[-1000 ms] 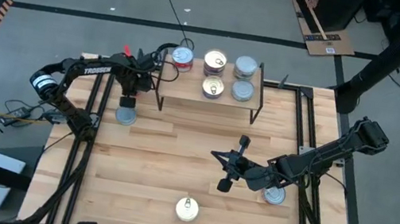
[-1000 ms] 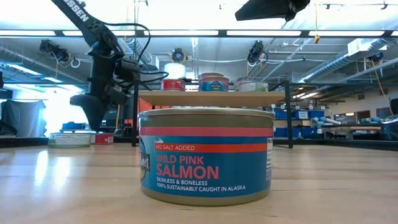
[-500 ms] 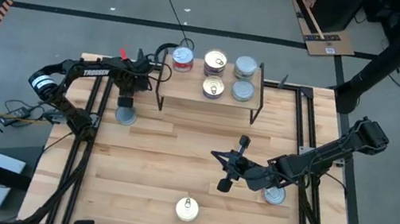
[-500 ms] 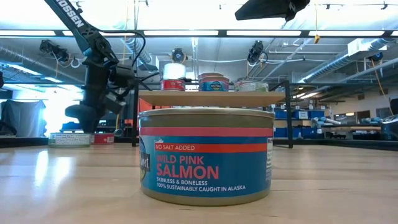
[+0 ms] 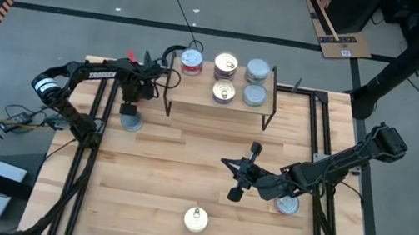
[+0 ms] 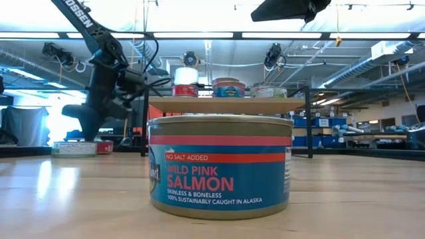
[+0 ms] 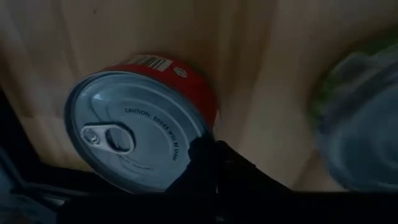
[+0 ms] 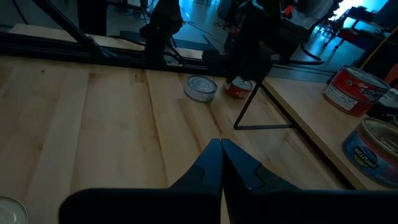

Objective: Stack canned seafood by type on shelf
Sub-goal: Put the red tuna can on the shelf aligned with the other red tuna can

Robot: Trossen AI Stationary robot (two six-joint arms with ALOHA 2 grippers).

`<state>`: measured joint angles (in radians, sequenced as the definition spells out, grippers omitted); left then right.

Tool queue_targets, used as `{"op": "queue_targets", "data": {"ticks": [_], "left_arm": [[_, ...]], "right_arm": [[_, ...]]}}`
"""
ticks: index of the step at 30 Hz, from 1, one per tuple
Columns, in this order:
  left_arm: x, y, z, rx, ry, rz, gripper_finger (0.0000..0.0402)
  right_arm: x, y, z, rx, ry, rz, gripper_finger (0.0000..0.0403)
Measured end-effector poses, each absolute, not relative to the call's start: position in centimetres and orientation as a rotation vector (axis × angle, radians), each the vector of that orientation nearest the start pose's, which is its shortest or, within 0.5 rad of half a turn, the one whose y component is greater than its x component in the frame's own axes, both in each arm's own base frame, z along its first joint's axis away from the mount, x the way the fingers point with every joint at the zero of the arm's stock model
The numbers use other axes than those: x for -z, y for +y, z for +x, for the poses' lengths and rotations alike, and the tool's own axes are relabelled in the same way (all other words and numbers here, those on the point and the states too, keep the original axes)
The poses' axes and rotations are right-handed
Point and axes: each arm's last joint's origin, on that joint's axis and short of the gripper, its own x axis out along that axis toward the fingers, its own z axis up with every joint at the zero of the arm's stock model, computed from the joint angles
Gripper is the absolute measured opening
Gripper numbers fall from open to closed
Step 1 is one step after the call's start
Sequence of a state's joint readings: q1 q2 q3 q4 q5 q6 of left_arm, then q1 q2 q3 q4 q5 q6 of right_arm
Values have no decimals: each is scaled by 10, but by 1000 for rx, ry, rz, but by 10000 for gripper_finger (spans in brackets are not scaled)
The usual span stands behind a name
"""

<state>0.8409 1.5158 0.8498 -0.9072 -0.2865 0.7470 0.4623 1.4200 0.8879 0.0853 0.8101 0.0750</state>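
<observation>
Shelf: small light-wood board on thin black metal legs [image 5: 197, 90], at the far middle of the slatted wooden tabletop [image 5: 185, 164].
On shelf: five short round tins; red-sided silver-topped tin [image 5: 190, 61] at the left, two gold-topped tins [image 5: 225, 64] mid-board, two silvery tins [image 5: 257, 71] at the right; whether any stood two high, not readable.
Still on table: red-sided tin with silver pull-tab top [image 7: 140, 134] and silver-topped tin [image 5: 132, 122] left of the shelf; blue-labelled pink salmon tin with gold top [image 6: 220, 166] at the near edge; silver tin [image 5: 288, 204] under the right arm.
Left gripper [image 5: 128, 108]: fingers closed and empty, just above the red-sided tin on the table.
Right gripper [image 5: 234, 194]: fingers pressed together, holding nothing, over bare table, waiting.
Progress (judged): roughly half done; four tins left to shelve.
</observation>
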Motion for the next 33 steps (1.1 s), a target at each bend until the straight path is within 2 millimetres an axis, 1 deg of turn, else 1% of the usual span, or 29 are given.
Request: {"op": "queue_targets", "data": {"ticks": [6, 9, 13, 22, 26, 33], "left_arm": [[-181, 177, 159, -199, 1726, -13, 1], [-184, 173, 161, -176, 1712, -60, 1], [-185, 166, 162, -163, 1742, -91, 1], [-188, 150, 167, -121, 1789, -115, 0], [-191, 141, 171, -98, 1790, -89, 0], [-200, 120, 176, -35, 1781, -70, 0]], "right_arm": [[-254, 116, 279, 354, 347, -193, 11], [-254, 116, 279, 355, 345, -191, 13], [-254, 116, 279, 354, 346, -196, 12], [-254, 116, 279, 354, 346, -198, 13], [-254, 116, 279, 354, 346, -198, 11], [-254, 116, 279, 353, 345, -198, 12]]}}
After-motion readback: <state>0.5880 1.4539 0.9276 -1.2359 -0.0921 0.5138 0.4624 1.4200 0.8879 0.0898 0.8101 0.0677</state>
